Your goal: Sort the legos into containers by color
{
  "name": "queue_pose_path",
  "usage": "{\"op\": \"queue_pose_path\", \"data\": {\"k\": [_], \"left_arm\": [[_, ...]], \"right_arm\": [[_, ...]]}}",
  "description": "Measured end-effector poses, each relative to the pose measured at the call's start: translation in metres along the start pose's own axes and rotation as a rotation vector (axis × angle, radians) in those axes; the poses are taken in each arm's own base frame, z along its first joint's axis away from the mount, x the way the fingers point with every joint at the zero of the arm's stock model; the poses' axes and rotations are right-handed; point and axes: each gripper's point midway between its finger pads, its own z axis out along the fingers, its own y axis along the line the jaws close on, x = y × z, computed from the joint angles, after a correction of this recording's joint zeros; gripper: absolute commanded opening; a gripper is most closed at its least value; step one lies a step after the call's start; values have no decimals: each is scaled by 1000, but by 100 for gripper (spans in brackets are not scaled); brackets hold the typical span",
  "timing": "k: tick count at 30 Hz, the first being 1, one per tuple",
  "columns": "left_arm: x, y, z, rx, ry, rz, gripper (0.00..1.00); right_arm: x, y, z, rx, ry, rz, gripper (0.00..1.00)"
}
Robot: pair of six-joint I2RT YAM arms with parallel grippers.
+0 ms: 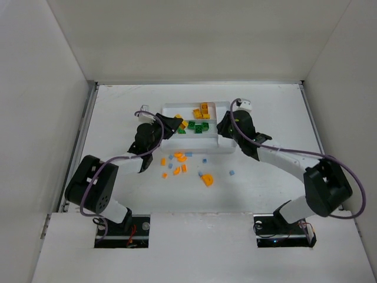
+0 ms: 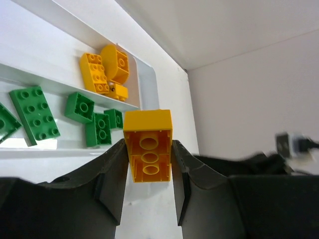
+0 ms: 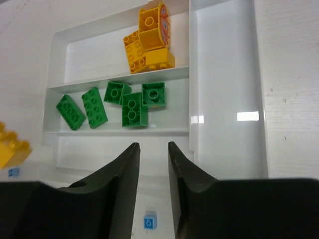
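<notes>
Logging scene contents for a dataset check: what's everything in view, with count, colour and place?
Tray: one, white, four slots, far middle of table.
Green Lego bricks: five, middle slot.
Yellow Lego pieces: about four, far slot.
Yellow Lego brick: one, in left end effector.
Orange Lego pieces: about seven, loose before tray.
Light blue Lego pieces: about four, loose among them.
Left end effector: black, shut on brick.
Right end effector: black, open, empty, over tray's right slot.
</notes>
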Motion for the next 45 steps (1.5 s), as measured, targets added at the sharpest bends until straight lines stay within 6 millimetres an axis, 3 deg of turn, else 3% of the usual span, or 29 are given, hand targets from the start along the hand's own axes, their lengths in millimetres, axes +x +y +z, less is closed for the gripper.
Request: {"op": "queue_pose_path", "data": {"k": [5, 11, 17, 23, 36, 45], "left_arm": [[-4, 16, 36, -94, -2, 10, 20], [-12, 34, 73, -197, -6, -16, 21], [-14, 65, 98, -318, -25, -99, 23], [-6, 91, 112, -404, -27, -179, 24], [-17, 88, 127, -415, -85, -218, 27], [-13, 95, 132, -433, -89, -227, 52]], "right_arm": [[14, -20, -30, -16, -37, 58, 34], [43, -52, -37, 22, -13, 111, 37], [33, -44, -37, -17, -46, 148, 37], [23, -36, -41, -49, -74, 165, 38], [21, -33, -41, -61, -83, 173, 40], [18, -30, -44, -76, -88, 178, 40]]}}
